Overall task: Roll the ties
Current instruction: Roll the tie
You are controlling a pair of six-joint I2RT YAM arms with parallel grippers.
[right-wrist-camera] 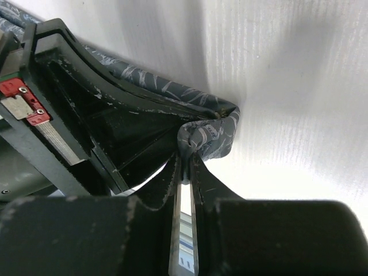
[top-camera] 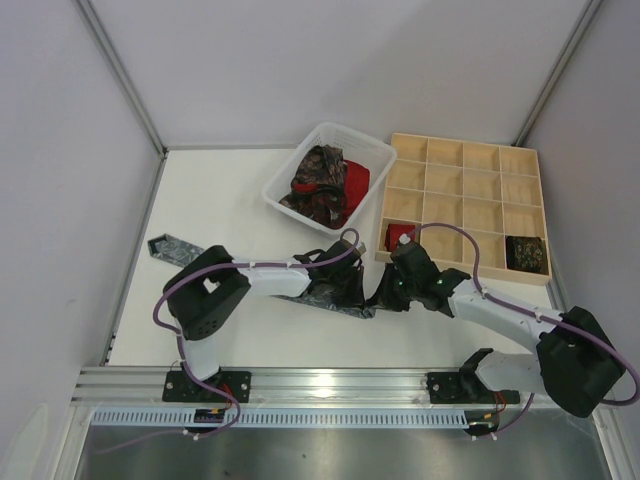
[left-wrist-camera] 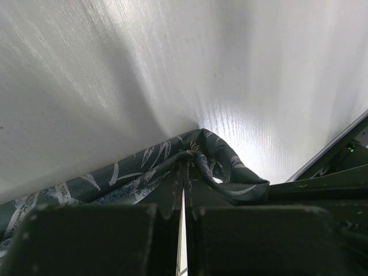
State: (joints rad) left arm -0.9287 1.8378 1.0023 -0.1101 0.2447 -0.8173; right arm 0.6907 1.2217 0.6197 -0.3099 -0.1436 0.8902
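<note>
The grey tie (top-camera: pixel 170 246) lies as a long strip across the near half of the desk (top-camera: pixel 230 200). Its wide end rests near the left edge. The rest runs rightward under the left arm to the near middle of the desk, where both grippers meet.

The left gripper (top-camera: pixel 352 290) is closed on this tie. In the left wrist view its fingertips (left-wrist-camera: pixel 185 167) are pressed together, with a bunched fold of the patterned fabric (left-wrist-camera: pixel 115 179) caught at their ends. The right gripper (top-camera: pixel 388 290) faces it from the right, just beside it. In the right wrist view its fingers (right-wrist-camera: pixel 185 158) stand almost together and pinch a small curled loop of the same tie (right-wrist-camera: pixel 207 138) at their tips. The fabric trails away along the left gripper's black finger (right-wrist-camera: pixel 86 115).

At the far middle of the desk stands a white basket (top-camera: pixel 292 160). It holds a loose paisley tie (top-camera: pixel 320 180) and a loose red tie (top-camera: pixel 356 180) heaped together. To its right, toward the far right corner, sits a wooden grid tray (top-camera: pixel 440 212). A red roll (top-camera: pixel 400 237) sits in the tray's near-left compartment, close to the right gripper. A dark paisley roll (top-camera: pixel 524 253) sits in its near-right compartment.
</note>
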